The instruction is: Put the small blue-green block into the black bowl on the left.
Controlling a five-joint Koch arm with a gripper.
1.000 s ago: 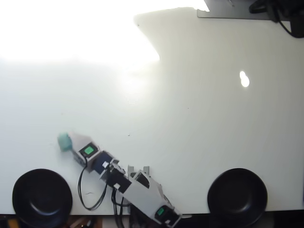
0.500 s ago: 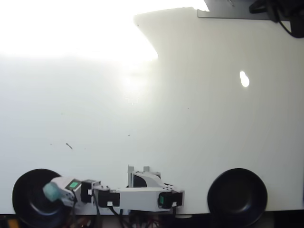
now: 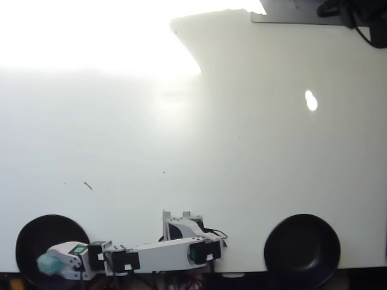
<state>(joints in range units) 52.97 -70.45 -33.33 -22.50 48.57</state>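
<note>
In the overhead view the white arm [image 3: 157, 252] lies along the table's bottom edge and reaches left. Its gripper [image 3: 51, 264] is over the left black bowl [image 3: 42, 232], at the bowl's lower part. The small blue-green block [image 3: 47, 263] sits between the fingers at the gripper's tip, above the bowl's inside. The jaws look closed on it. Whether the block touches the bowl's floor cannot be told.
A second black bowl [image 3: 302, 249] sits at the bottom right. The white table [image 3: 242, 151] is brightly overexposed at the upper left. Dark cables and gear [image 3: 357, 15] sit at the top right corner.
</note>
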